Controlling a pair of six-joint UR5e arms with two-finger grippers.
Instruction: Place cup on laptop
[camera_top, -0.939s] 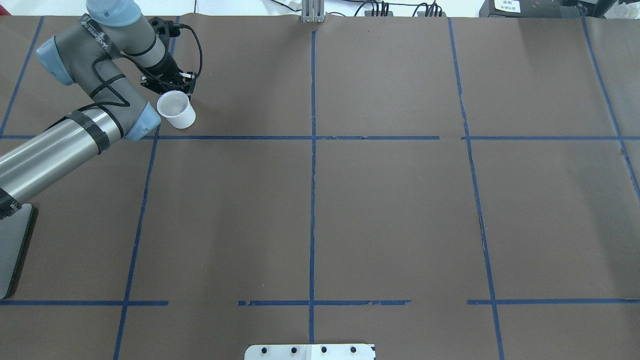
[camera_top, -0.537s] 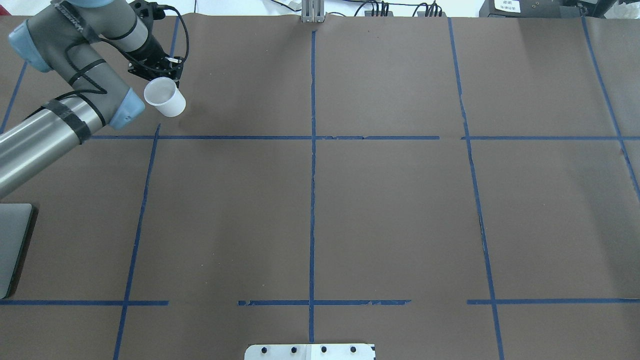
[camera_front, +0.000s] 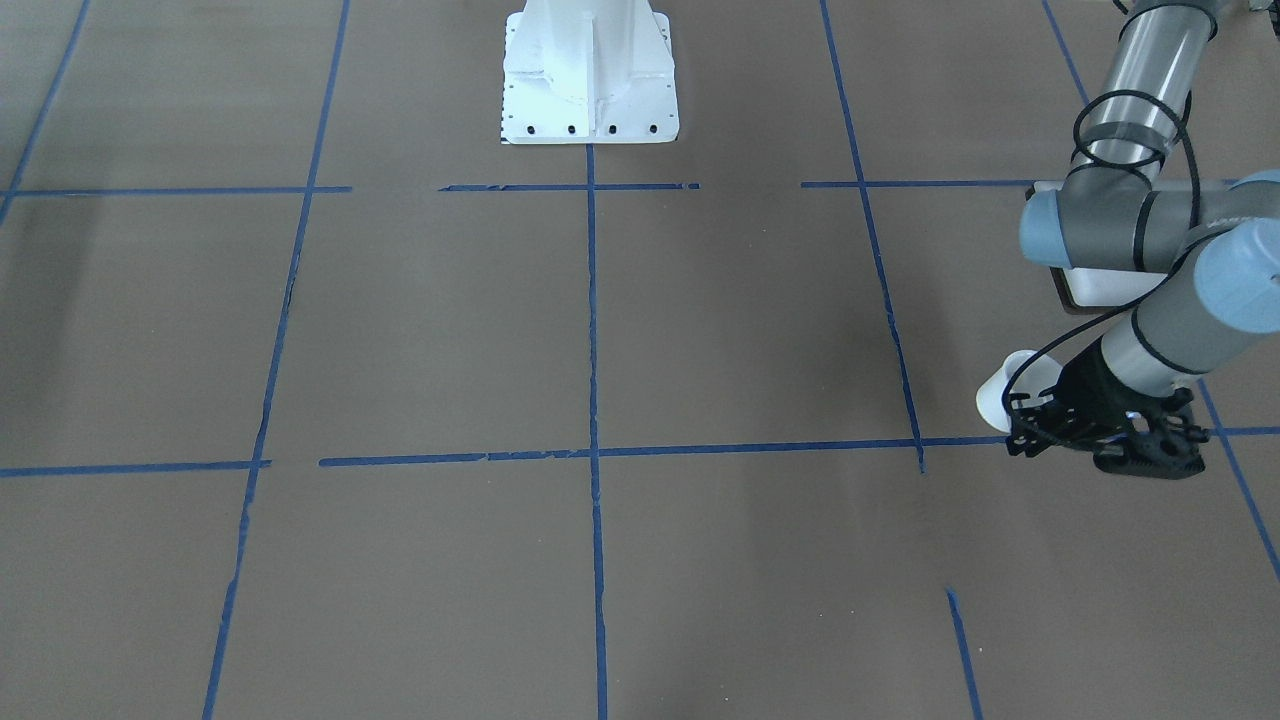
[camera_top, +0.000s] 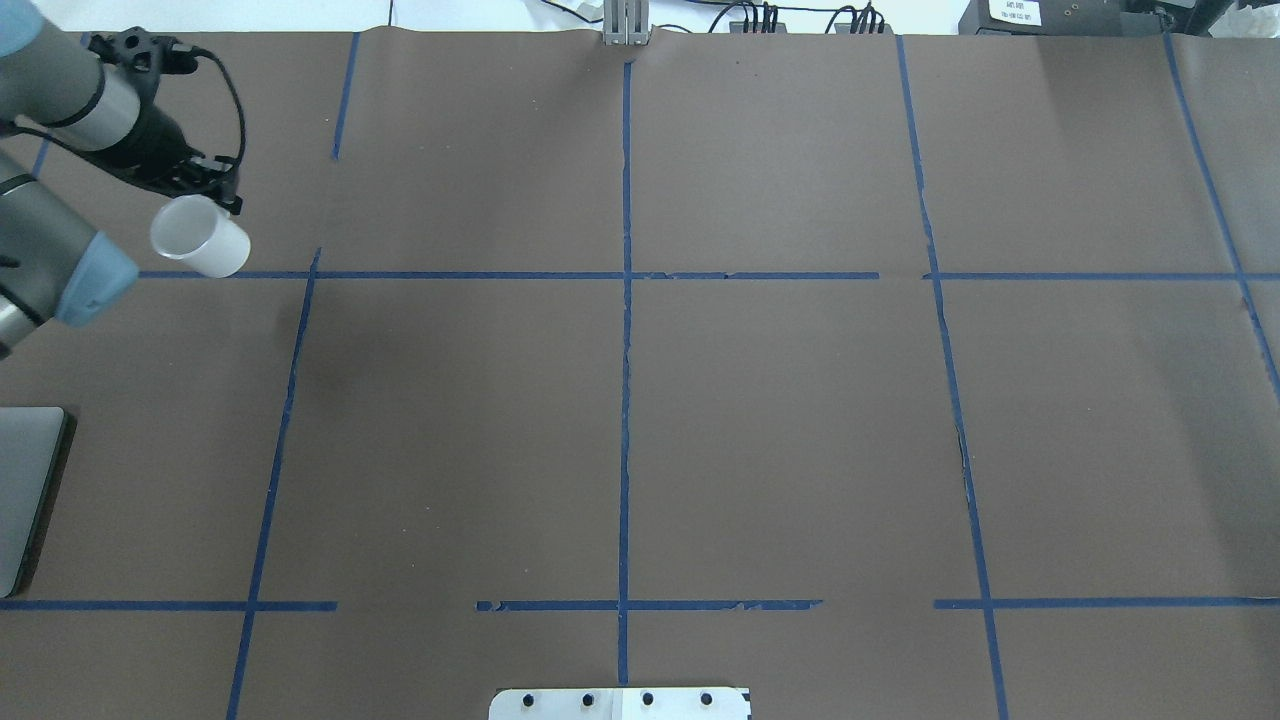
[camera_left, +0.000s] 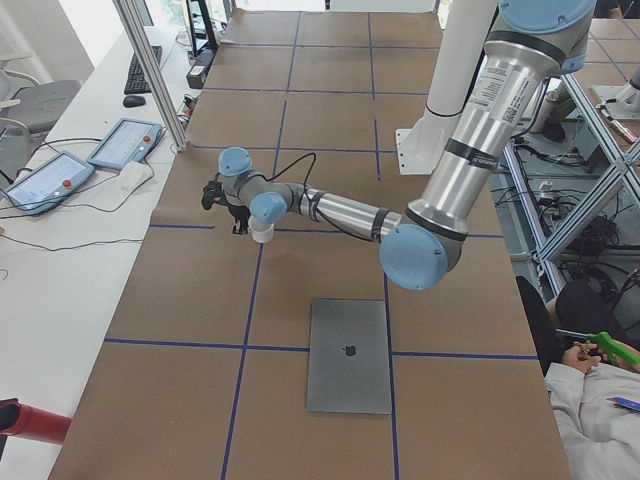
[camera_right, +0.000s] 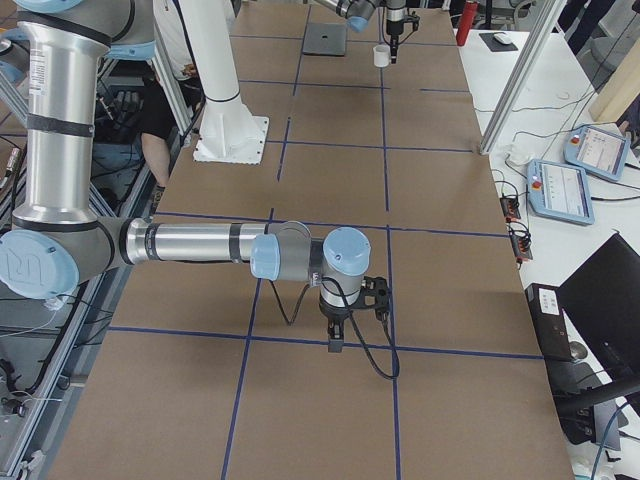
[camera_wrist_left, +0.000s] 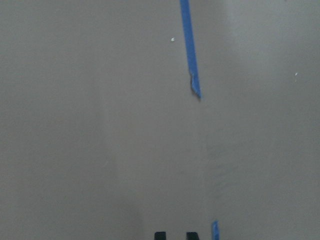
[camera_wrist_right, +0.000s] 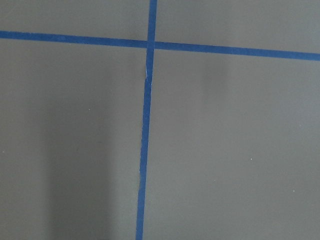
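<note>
Left pincer (camera_top: 212, 192) holds cup (camera_top: 200, 238) over open table (camera_top: 760, 400), well apart from laptop (camera_left: 349, 355).

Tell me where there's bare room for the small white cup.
The thin silver-grey laptop lid is bare all around its dark logo. Brown table squares beside it are bare too. Crowded only at the left gripper holding the cup.

The laptop (camera_top: 25, 495), well apart from the cup (camera_top: 200, 237), was cut off by the overhead view's left edge; in the front view the left arm (camera_front: 1120, 215) covered most of it. There the left gripper (camera_front: 1030, 420) hid the side of the cup that it touched. The right gripper (camera_right: 335, 338), far from the cup, was empty
</note>
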